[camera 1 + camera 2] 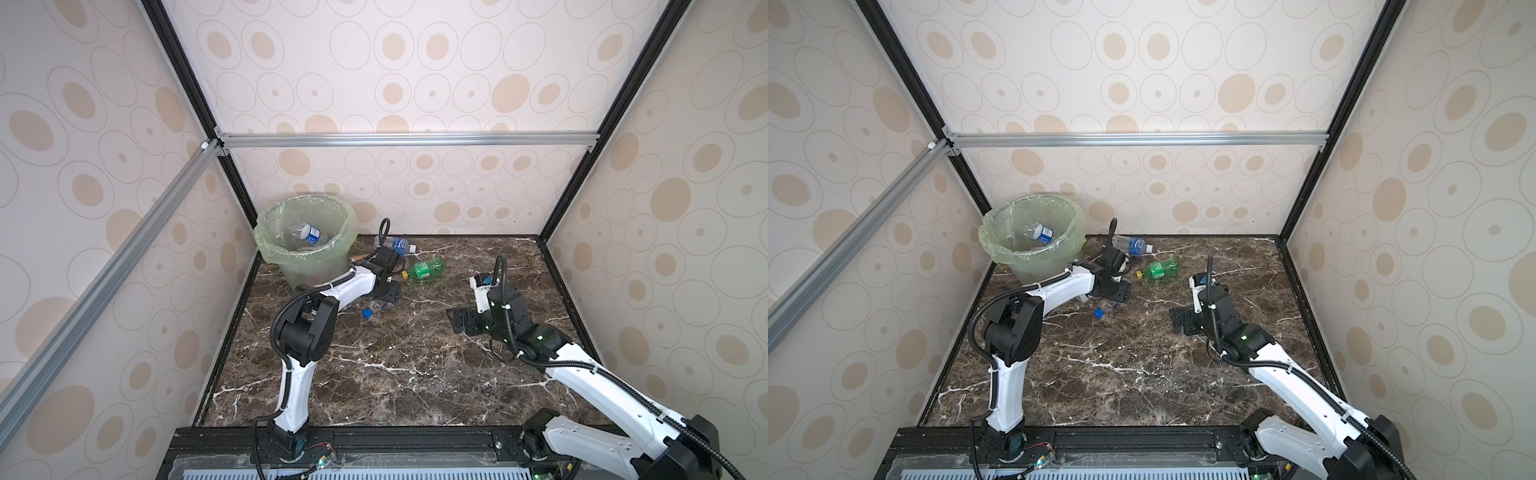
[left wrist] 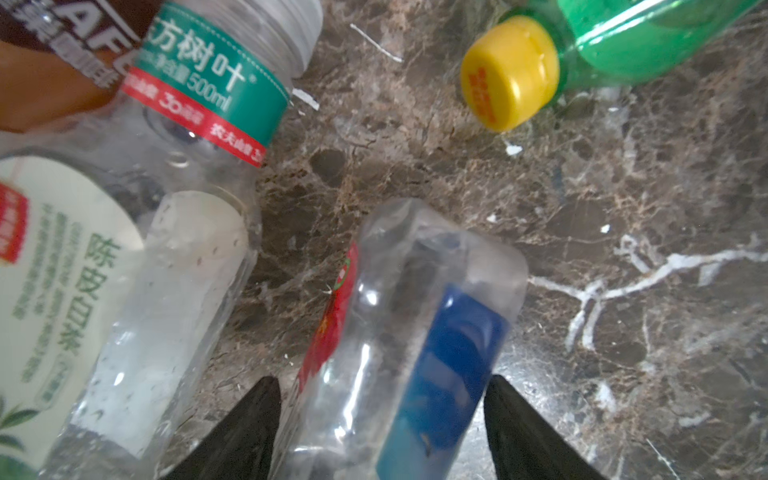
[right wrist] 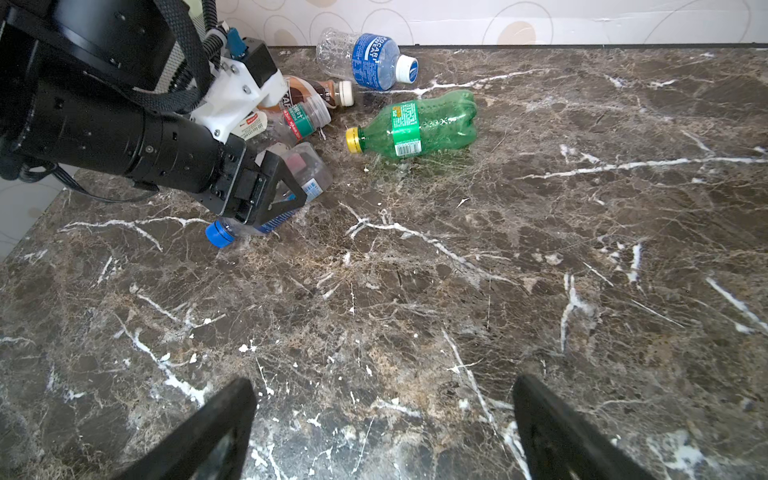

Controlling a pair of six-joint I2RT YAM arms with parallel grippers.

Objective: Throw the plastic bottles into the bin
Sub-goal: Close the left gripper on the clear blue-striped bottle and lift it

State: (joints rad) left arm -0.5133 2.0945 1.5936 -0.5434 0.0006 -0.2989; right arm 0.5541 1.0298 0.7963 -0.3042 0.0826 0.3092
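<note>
Straddling a crushed bottle [image 2: 399, 340] only wrist views show clearly, left tool's [image 2: 381, 379] grip is unclear; right tool [image 3: 384, 378] gapes.

1. Bin [image 1: 268, 247]: one, in the far left corner of the marble surface [image 1: 415, 374].
2. Bottle in the bin [image 1: 308, 232]: one shows, clear with a blue label. Whether more lie under it cannot be told.
3. On the surface itself, all toward the far edge: five more, one of each kind below.
4. Green bottle [image 3: 432, 124]: one.
5. Blue-labelled bottle [image 3: 368, 58]: one.
6. Brown-labelled bottle [image 3: 322, 88]: one.
7. Teal-banded bottle [image 3: 305, 120]: one.
8. Crushed blue-capped bottle [image 2: 407, 324]: one.
9. Grippers: two, the left gripper [image 2: 382, 380] and the right gripper [image 3: 384, 380].
</note>
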